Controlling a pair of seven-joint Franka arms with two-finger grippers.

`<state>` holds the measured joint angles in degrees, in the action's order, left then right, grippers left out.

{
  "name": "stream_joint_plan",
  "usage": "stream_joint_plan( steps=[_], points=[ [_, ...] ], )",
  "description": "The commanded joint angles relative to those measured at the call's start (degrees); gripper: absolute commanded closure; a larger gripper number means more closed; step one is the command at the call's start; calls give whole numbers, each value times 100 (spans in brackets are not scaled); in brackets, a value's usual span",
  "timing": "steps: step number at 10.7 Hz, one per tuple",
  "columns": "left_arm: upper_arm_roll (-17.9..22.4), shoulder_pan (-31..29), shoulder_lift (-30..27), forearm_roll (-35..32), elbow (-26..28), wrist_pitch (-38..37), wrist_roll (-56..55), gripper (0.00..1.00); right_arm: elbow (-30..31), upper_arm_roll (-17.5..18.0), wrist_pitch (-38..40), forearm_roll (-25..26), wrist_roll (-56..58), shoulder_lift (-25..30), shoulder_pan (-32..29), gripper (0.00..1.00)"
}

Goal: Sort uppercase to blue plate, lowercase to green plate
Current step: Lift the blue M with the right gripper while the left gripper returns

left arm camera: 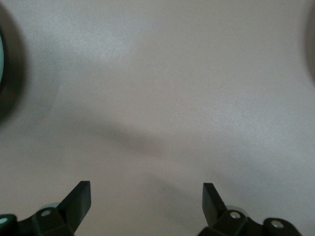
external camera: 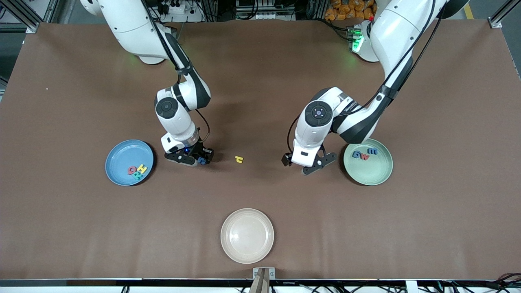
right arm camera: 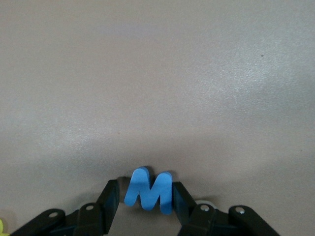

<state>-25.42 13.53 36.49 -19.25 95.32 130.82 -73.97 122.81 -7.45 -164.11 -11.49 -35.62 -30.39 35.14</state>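
1 cream plate on the brown table

In the front view the right tool covers most of the blue W; only a blue scrap shows at the fingertips. In the right wrist view the W shows whole between the fingers, and the picture's lower edge cuts off the tool's body. A yellow sliver at that picture's lower corner is too cropped to name. In the left wrist view the green plate is only a blurred strip at the edge. The left arm overlaps the plate's rim toward the counter's top edge. Both arms' bases run off the top.
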Motion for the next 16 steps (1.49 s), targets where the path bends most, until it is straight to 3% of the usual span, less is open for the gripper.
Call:
stream_joint_plan(
  steps=[1,8,13,16],
  points=[
    [29,44,104,97,-163,-74,-39,0,-108,-46,2,85,-147,-125,-7,48],
    [29,44,104,97,-163,-74,-39,0,-73,-46,-42,103,-174,-213,64,53],
    [29,44,104,106,-189,-74,-39,0,-64,-46,-33,304,-95,-213,29,69],
    [29,44,104,124,-251,-74,-82,0,-108,-46,124,454,27,-195,-24,72]
  ],
)
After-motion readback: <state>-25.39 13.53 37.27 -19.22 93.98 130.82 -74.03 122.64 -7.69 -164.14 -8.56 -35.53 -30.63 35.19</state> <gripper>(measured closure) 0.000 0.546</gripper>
